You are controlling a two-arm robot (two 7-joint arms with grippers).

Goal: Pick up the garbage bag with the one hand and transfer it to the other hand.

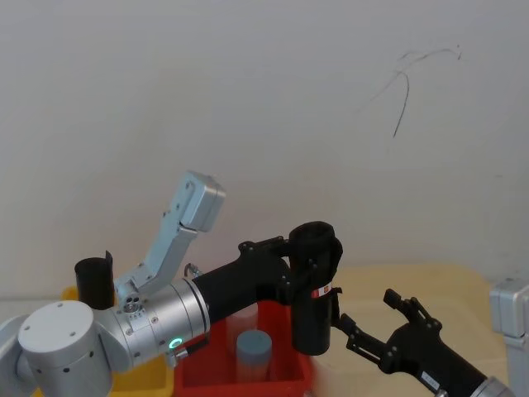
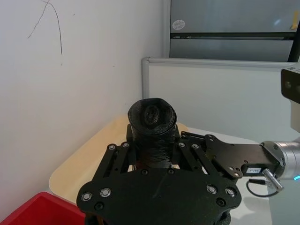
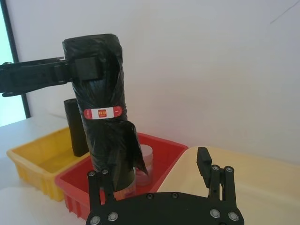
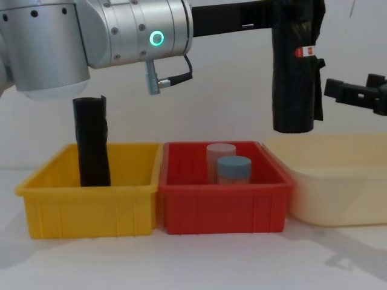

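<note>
Black glossy roll of thin plastic garbage bags (image 1: 312,289), with a red-and-white sticker round its middle and a loose flap below, hanging upright in the air above the right end of a red plastic bin (image 4: 224,211). Clamped near its top by the left pincer (image 1: 312,252), black and angular on a thick silver arm with a green ring light. Judging by this, past the pick-up and into the handover. Just beside the roll's lower half, on the robot's right, the slimmer black right pincer (image 1: 376,318), fingers apart and touching nothing. Next, probably: slide those spread fingers around the bare stretch under the sticker, close firmly, and only then loosen the upper grip. Worth guarding against pinching the loose flap alone. Well apart, a plain black roll (image 4: 92,142) standing in a yellow plastic bin (image 4: 91,211).
</note>
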